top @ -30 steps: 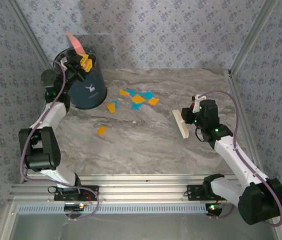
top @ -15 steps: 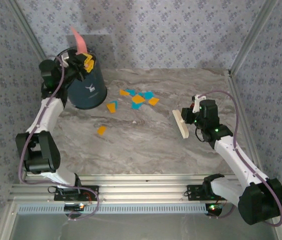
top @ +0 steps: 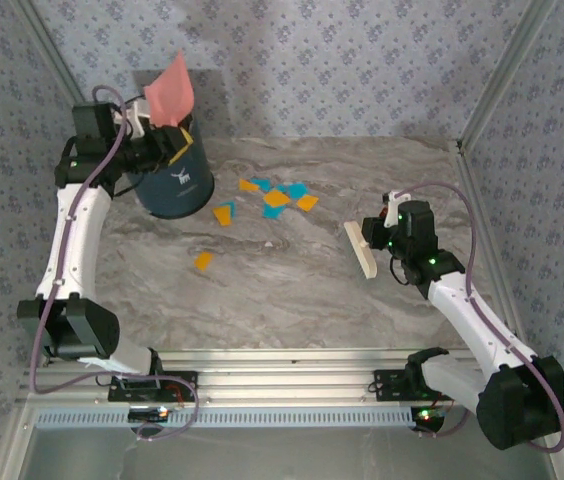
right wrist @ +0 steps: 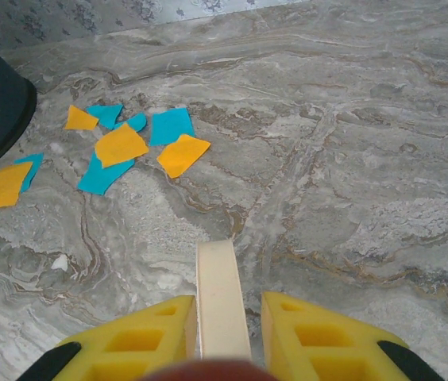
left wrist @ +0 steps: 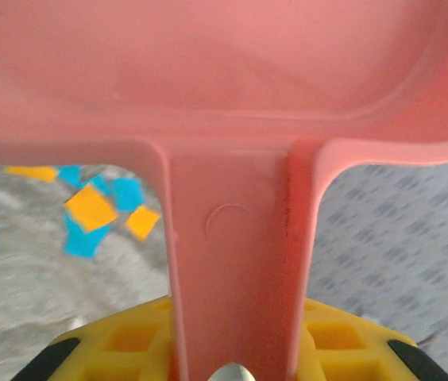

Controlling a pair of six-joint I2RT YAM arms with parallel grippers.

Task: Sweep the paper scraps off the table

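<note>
- The paper scraps (top: 277, 197), orange and blue, lie on the table (top: 292, 300). Most bunch just above the centre of the top view, and two orange strays sit lower left of the bunch, toward the frame's left.
- In the right wrist view the bunch (right wrist: 133, 147) fills the upper left, ahead of the fingers and off to the left.
- The cream brush (top: 361, 248) is right of the bunch and slightly lower in the top view, apart from every scrap. Its long axis runs upper left to lower right, so its broad side faces the scraps. A leftward, slightly upward push would probably meet them crosswise.
- The right gripper (top: 378, 238) is clamped on the brush, low over the table. I judge it the nearer arm for the sweep.
- The dark bin (top: 174, 178) stands upper left of the scraps.
- The left gripper (top: 167, 140) grips the handle of the pink dustpan (top: 170, 90), held raised above the bin, so it must come down beside the scraps' left.
</note>
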